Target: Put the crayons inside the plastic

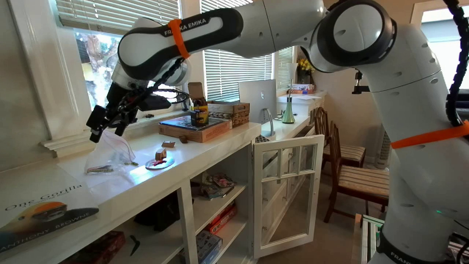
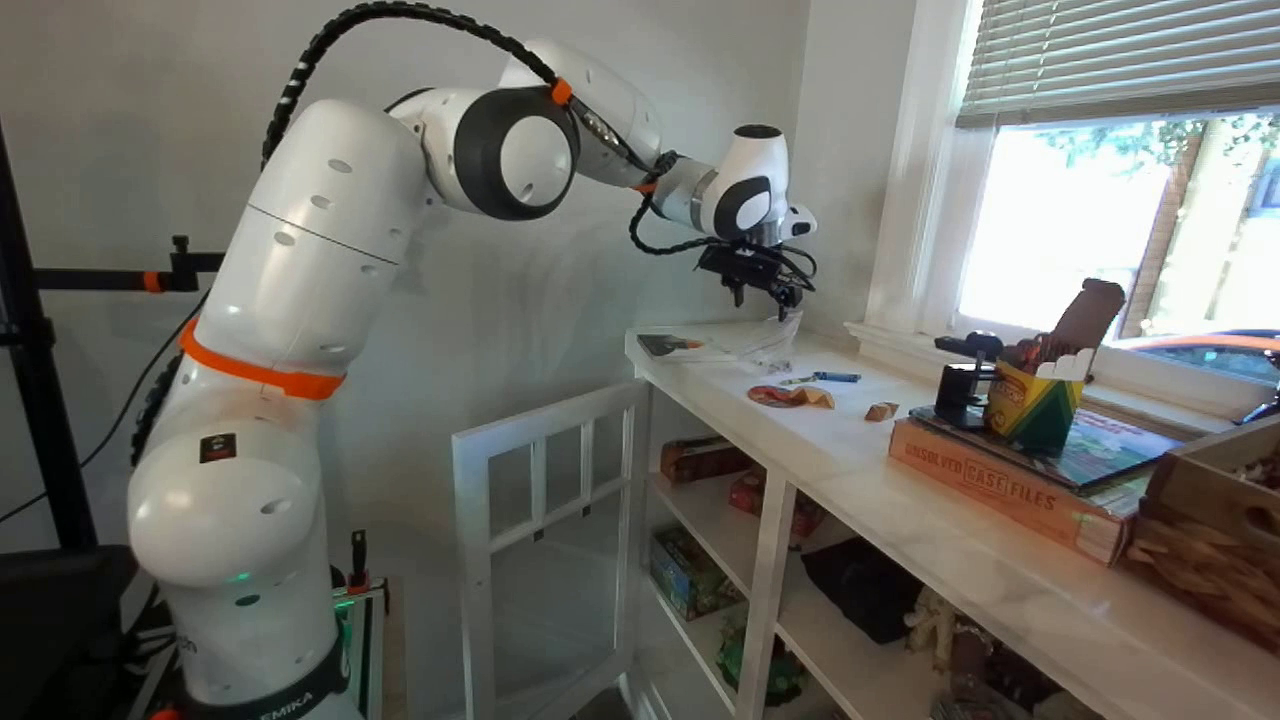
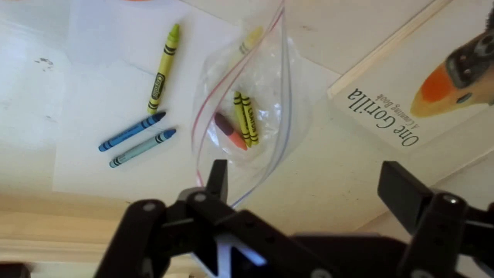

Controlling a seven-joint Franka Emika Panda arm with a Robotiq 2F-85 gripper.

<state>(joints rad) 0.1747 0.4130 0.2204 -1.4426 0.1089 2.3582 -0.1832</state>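
A clear zip bag, the plastic (image 3: 266, 150), stands with its mouth gaping on the white counter, showing also in both exterior views (image 1: 110, 152) (image 2: 775, 348). Inside lie two yellow crayons (image 3: 246, 119) and an orange one with a dark end (image 3: 231, 132). Another yellow crayon (image 3: 251, 40) shows through the bag's far side; whether it is in or under cannot be told. Left of the bag lie a yellow-green crayon (image 3: 162, 71), a blue one (image 3: 131, 132) and a pale blue one (image 3: 142, 148). My gripper (image 3: 305, 164) is open and holds nothing; its left finger overlaps the bag's rim in the wrist view.
A picture book (image 1: 47, 209) lies beside the bag. Along the counter are a disc (image 1: 159, 164), folded cardboard bits (image 1: 168, 144), a flat game box (image 2: 1000, 490) carrying a crayon box (image 2: 1035, 405), and a wooden tray (image 2: 1215, 520). A cabinet door (image 1: 287, 198) hangs open below.
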